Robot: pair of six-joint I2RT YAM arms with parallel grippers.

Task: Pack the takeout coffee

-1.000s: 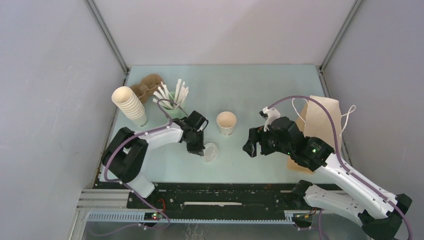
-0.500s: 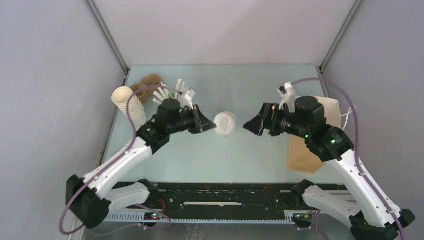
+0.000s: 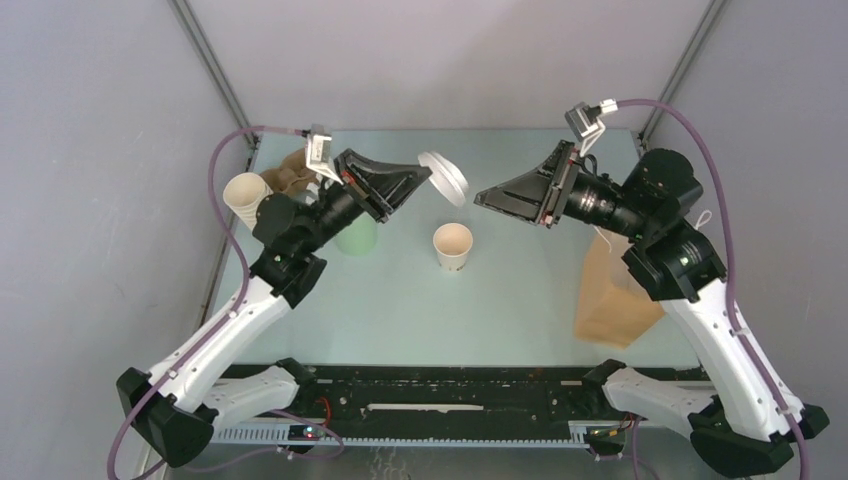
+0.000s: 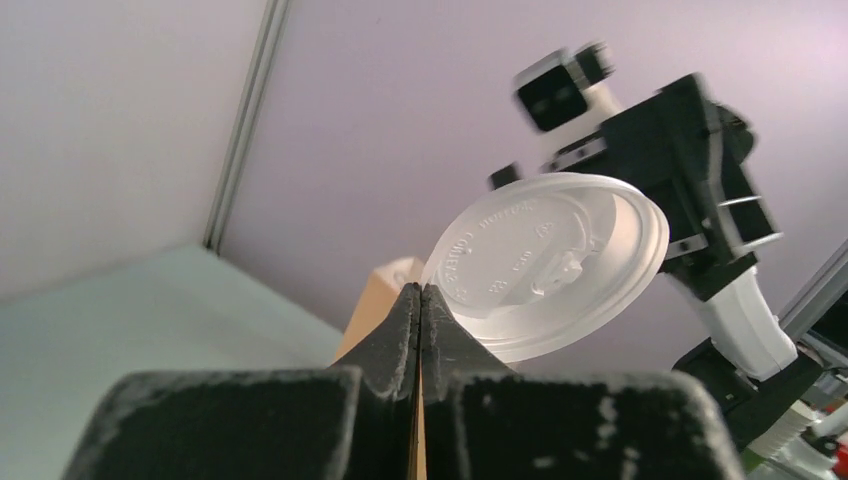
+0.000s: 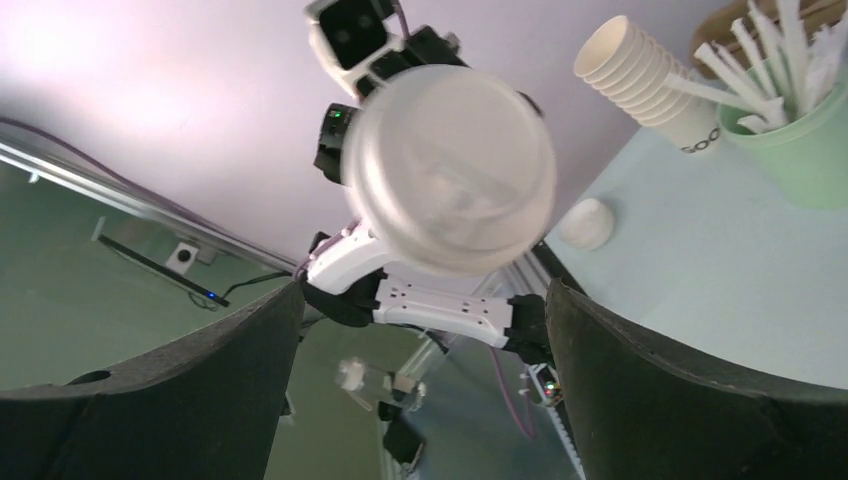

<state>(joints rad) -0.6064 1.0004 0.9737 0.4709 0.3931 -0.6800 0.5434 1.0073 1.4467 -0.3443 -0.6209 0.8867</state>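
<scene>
The takeout coffee cup (image 3: 452,245) stands upright and lidless in the middle of the table. Raised in the air above and behind it, my left gripper (image 3: 428,173) is shut on the rim of a round white lid (image 3: 446,178). In the left wrist view the jaws meet at the tip (image 4: 421,291) and the lid (image 4: 552,262) sticks out to the right of them. My right gripper (image 3: 480,200) is also raised, pointing at the lid from the right, open and holding nothing. In the right wrist view the lid (image 5: 450,185) hangs beyond the wide-open gripper (image 5: 425,290).
A brown paper bag (image 3: 612,295) lies at the right of the table. A stack of cream cups (image 3: 246,196), a pale green cup (image 3: 356,236) of white sticks (image 5: 745,45) and a brown cardboard carrier (image 3: 288,173) stand at the back left.
My left arm has lifted the lid from the table near the front, up and back above the cup. The right arm has risen and turned toward the lid, its jaws opening wider.
</scene>
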